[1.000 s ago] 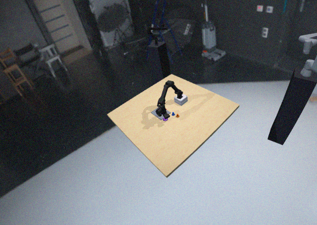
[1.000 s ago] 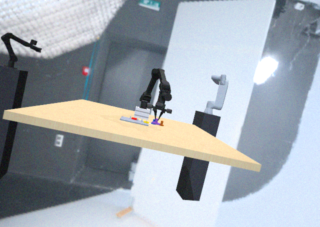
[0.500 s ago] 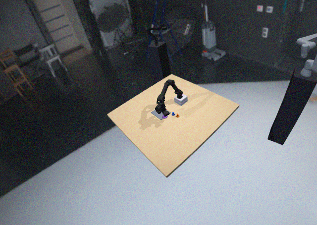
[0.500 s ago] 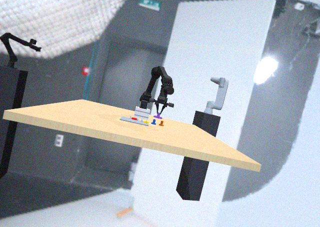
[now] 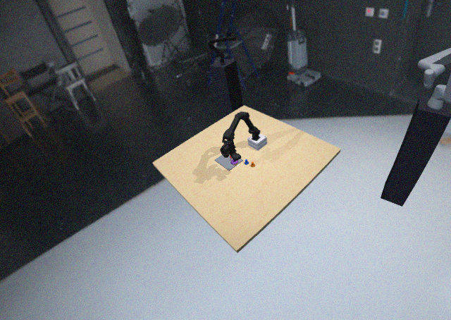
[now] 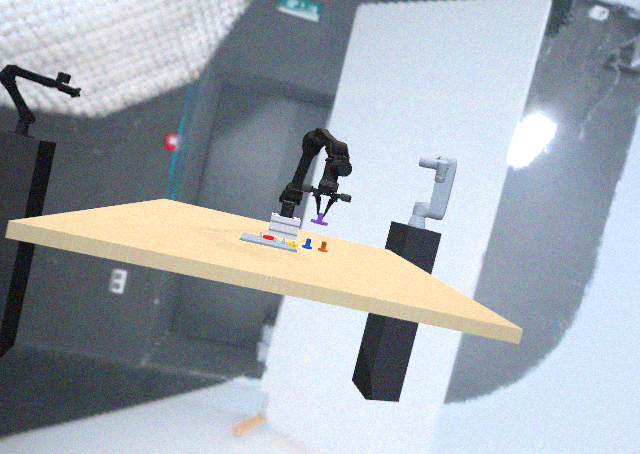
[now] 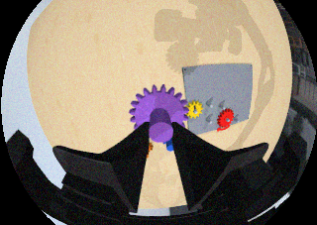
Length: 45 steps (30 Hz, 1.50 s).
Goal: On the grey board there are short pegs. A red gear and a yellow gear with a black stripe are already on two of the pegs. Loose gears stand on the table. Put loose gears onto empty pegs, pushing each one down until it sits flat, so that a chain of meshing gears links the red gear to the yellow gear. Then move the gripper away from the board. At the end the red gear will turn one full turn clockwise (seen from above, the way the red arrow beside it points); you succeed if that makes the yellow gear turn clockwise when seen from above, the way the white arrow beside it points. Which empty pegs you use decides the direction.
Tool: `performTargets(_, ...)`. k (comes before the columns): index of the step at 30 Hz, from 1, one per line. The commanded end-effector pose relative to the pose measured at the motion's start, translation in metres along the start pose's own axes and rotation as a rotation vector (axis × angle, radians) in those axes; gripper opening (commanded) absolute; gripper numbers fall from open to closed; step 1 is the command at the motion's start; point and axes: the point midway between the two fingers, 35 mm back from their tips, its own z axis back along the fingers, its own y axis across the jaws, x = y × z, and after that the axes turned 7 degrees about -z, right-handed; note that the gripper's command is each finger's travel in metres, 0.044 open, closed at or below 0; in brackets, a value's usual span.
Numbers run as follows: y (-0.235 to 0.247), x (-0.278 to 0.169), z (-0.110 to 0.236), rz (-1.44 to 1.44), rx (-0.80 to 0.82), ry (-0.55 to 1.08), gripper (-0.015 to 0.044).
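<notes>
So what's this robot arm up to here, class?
The arm's end effector is shut on the stem of a purple gear, holding it up above the table. On the grey board, the red gear and the yellow gear sit apart, with no gear linking them yet. A blue gear and an orange gear stand loose beside the board.

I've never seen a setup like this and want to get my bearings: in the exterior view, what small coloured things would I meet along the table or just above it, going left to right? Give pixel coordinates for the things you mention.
Red gear (image 6: pixel 268 237) (image 7: pixel 225 119) → yellow gear (image 6: pixel 292 244) (image 7: pixel 193 109) → blue gear (image 6: pixel 307 244) (image 5: pixel 246 161) → purple gear (image 6: pixel 319 220) (image 5: pixel 234 161) (image 7: pixel 158 103), held up in the gripper (image 6: pixel 321 215) (image 5: pixel 235 159) (image 7: pixel 160 126) → orange gear (image 6: pixel 323 247) (image 5: pixel 252 164)
</notes>
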Motion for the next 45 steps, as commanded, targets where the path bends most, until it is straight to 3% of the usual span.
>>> performTargets(1, 0.000, -0.001, 0.017, -0.004, 0.005, -0.012, 0.0000)
performTargets(8, -0.002, -0.003, 0.024, -0.004, 0.005, -0.011, 0.0000)
performTargets(45, -0.052, -0.009, -0.008, -0.004, 0.000, -0.011, 0.0000)
